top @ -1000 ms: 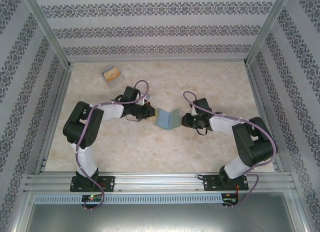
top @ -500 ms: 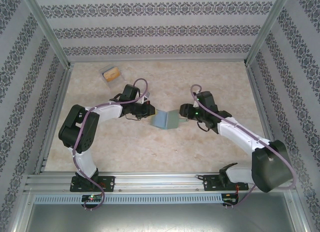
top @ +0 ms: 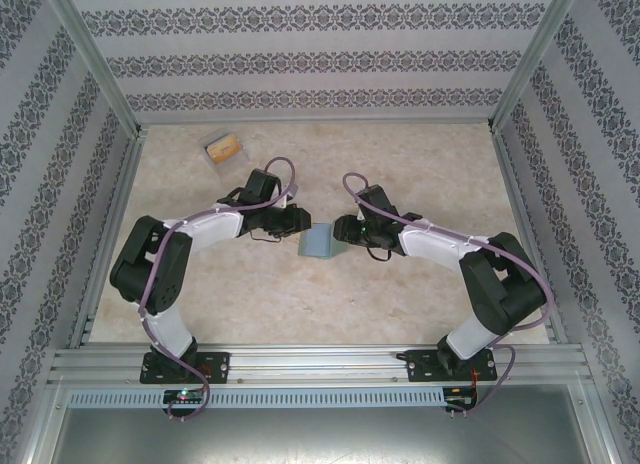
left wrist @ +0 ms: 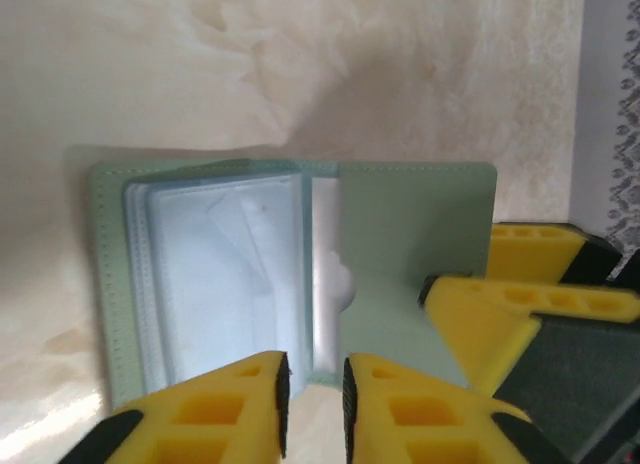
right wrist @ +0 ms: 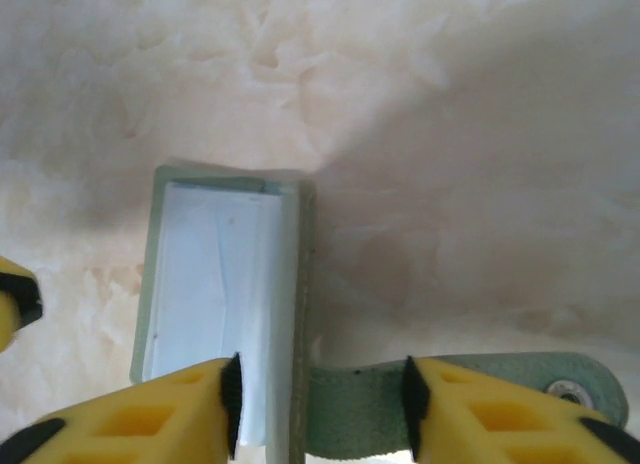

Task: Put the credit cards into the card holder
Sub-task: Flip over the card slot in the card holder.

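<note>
Patterned walls (top: pixel 300 44) enclose a marbled beige table (top: pixel 430 164), the card holder (top: pixel 320 243) lying open at its middle. At its edge the left gripper (left wrist: pixel 313 379) stands narrowly parted; the right gripper (right wrist: pixel 320 394) straddles a flap, jaws wider

- The left arm (top: pixel 195 232) reaches forward with its elbow bent, its wrist turned inward.
- The left gripper (left wrist: pixel 316 409) sits low, its jaws a narrow slit apart.
- The right arm (top: pixel 440 246) stretches inward, its forearm almost level.
- The right gripper (right wrist: pixel 318 414) faces the left gripper at close range, its jaws spread clearly wider.
</note>
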`<control>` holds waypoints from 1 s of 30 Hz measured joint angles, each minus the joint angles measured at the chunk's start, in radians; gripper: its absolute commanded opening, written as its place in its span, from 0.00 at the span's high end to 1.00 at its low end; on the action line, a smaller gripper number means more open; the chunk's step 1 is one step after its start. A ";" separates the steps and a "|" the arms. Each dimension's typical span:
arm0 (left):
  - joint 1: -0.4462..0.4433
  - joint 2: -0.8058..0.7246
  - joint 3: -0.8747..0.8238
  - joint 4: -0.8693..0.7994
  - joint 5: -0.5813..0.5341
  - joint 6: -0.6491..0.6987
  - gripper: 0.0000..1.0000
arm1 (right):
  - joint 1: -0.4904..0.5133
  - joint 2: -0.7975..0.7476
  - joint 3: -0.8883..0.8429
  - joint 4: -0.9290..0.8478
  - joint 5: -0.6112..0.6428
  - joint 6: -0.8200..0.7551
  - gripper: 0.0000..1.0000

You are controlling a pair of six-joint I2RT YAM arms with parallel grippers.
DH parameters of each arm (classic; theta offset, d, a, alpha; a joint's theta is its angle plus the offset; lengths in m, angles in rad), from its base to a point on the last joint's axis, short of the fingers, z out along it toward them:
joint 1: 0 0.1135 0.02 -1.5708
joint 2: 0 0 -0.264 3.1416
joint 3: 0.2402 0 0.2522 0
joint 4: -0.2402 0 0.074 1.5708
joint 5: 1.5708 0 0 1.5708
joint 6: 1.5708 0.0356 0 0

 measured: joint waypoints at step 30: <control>0.011 0.026 -0.086 0.237 0.084 -0.057 0.00 | -0.157 0.127 -0.014 0.060 -0.186 0.007 1.00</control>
